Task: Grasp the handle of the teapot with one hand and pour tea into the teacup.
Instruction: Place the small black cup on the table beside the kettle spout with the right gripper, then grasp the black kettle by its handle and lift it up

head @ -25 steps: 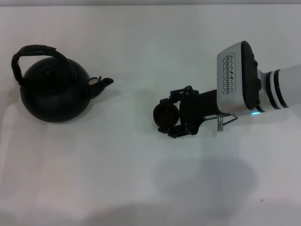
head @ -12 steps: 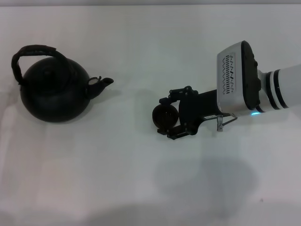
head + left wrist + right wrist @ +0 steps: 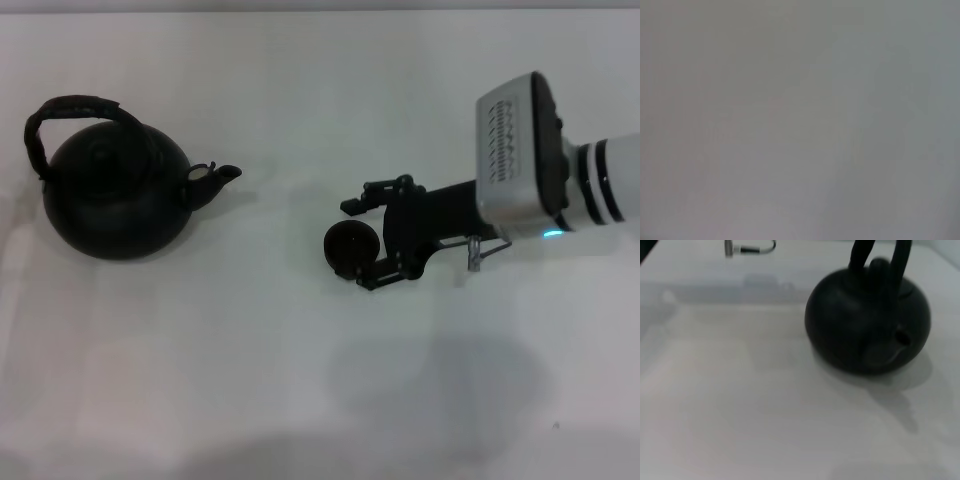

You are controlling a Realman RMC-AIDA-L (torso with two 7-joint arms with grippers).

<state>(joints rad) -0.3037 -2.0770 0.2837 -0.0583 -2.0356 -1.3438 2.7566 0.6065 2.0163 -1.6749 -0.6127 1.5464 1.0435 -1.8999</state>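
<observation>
My right gripper (image 3: 366, 246) stands released around the teacup (image 3: 351, 248), well apart from the teapot (image 3: 115, 197), so I should back off straight without nudging the cup.

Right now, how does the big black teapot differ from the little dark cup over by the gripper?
The round matte-black teapot is far bigger than the small dark round teacup. The teapot has a short spout, knobbed lid and arched handle; the teacup shows none. The teapot stands alone on the robot's left; the teacup sits between the right gripper's open fingers. Both are dark and rest on the white table.
</observation>
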